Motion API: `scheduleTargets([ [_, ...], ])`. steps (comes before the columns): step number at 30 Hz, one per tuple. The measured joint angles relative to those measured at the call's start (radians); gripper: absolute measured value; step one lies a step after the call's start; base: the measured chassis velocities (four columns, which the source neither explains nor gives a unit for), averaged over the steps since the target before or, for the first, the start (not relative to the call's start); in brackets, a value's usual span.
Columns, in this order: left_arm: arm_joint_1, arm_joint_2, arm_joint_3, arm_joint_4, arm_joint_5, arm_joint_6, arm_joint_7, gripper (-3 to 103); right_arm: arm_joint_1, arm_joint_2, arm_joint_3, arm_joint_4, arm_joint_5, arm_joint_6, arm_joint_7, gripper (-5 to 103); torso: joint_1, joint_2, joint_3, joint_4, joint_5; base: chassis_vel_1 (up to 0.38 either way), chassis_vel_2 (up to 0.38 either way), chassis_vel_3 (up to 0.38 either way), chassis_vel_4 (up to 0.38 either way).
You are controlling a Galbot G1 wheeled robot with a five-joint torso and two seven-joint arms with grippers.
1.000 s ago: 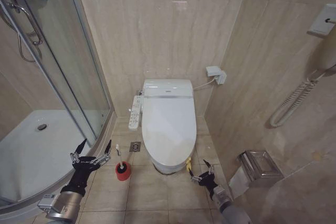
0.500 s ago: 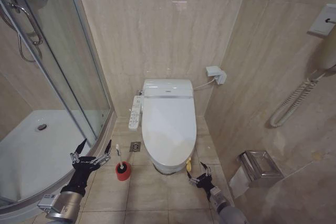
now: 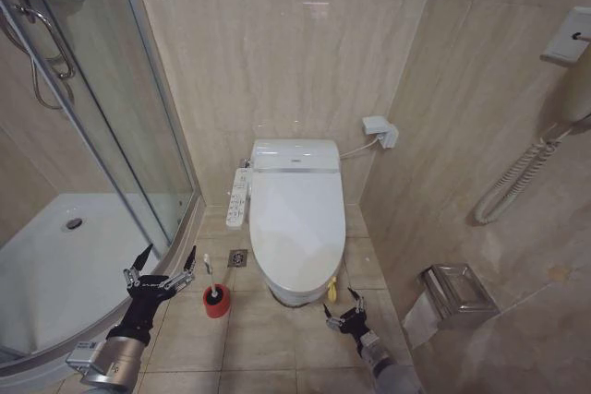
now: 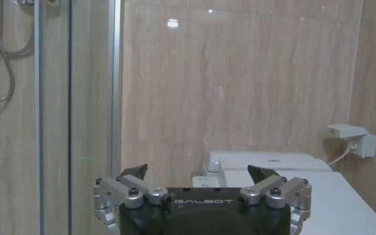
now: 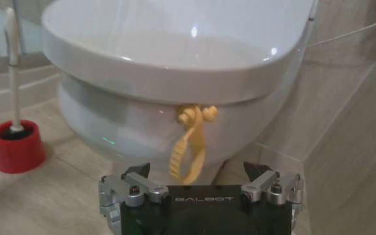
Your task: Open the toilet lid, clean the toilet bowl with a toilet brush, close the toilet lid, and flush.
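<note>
Our right gripper slid lower-left toward the yellow loop, jaws apart, empty. Left gripper idles open. Toilet lid shut; nothing done.

Beige marble walls, tiled floor, glass shower door
</note>
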Motion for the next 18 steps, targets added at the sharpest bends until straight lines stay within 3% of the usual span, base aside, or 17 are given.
scheduleTargets([
  [18,0.0,0.0,0.0,0.0,0.0,0.0,0.0,100,0.059,0.037,-0.012,-0.085,-0.012,0.018,0.03,94,0.0,0.0,0.0,0.0,0.0,0.0,0.0,0.0,0.0],
])
